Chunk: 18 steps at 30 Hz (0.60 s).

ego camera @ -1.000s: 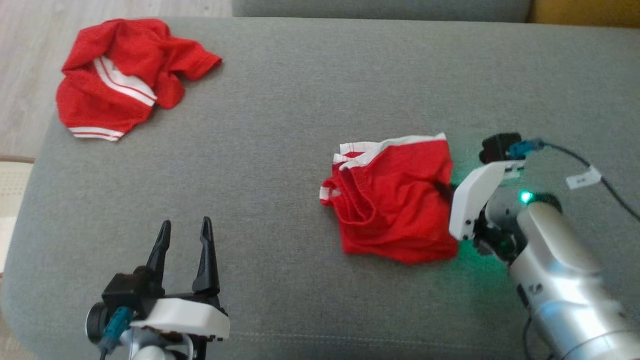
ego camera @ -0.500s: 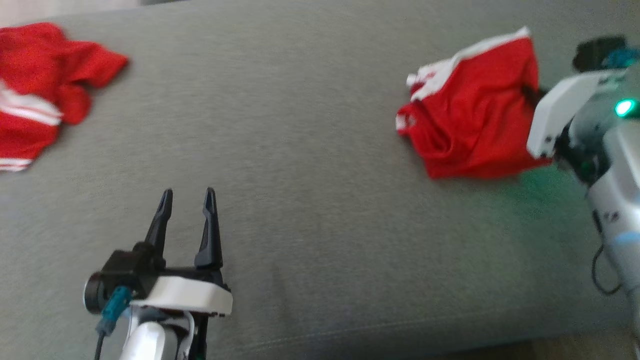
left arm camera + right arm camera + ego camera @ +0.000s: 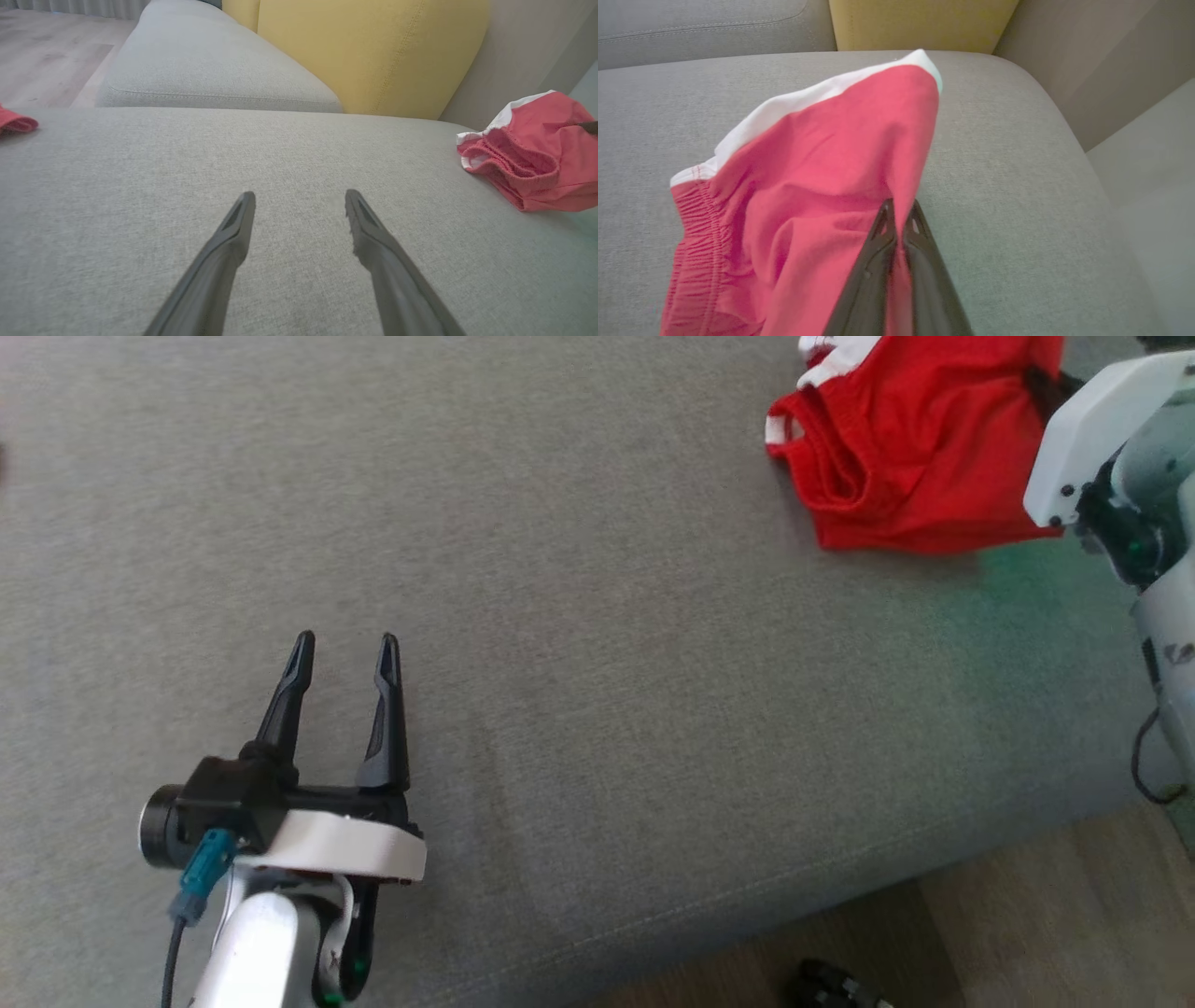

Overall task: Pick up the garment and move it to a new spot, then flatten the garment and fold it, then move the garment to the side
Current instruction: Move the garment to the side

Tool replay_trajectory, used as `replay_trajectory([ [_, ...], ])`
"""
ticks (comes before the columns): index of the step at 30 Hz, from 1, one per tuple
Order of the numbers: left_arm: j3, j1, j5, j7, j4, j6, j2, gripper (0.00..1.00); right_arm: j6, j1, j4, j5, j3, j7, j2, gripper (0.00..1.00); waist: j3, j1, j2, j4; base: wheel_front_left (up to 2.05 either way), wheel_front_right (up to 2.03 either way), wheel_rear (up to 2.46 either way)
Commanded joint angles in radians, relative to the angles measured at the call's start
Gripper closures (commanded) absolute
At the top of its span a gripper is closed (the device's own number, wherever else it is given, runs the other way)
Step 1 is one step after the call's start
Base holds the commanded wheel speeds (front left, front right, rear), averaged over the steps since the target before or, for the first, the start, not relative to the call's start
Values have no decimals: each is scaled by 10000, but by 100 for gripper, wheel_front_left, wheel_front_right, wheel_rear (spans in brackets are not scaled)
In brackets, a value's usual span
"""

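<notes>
The garment (image 3: 915, 448), red shorts with white trim, lies bunched on the grey sofa seat (image 3: 597, 616) at the top right of the head view. My right gripper (image 3: 1046, 387) is shut on its right edge. In the right wrist view the gripper (image 3: 900, 205) has a fold of the garment (image 3: 808, 177) pinched between its closed fingers, and the cloth is pulled up into a peak. My left gripper (image 3: 344, 649) hovers open and holds nothing over the seat at the lower left. From the left wrist, the left gripper (image 3: 299, 198) points across bare fabric, with the garment (image 3: 537, 154) far to its right.
A yellow back cushion (image 3: 364, 51) and a second grey seat cushion (image 3: 210, 70) stand behind the seat. A bit of another red garment (image 3: 16, 122) shows at the far left. The sofa's front edge meets wooden floor (image 3: 1027, 915), where a small dark object (image 3: 831, 985) lies.
The head view has swung, so the other red garment has left it and the floor now shows. My right gripper has carried the pinched garment rightward, farther from my left gripper.
</notes>
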Motion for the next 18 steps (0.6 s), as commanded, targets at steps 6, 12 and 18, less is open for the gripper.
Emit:
replay_trajectory([
  [6,150,-349,113,-103,-361,-18,155,0,67,-593,-22,-220,-107,-366,-149,100,219,0,0,-153,0,0,0],
  [12,63,-468,153,-53,-488,-14,205,0,67,-1037,539,-703,-407,-855,-196,100,339,0,0,76,0,0,0],
  [18,-14,-547,132,-36,-618,8,214,0,67,-1727,1770,-1905,-1247,-1314,-657,100,488,0,0,534,0,0,0],
])
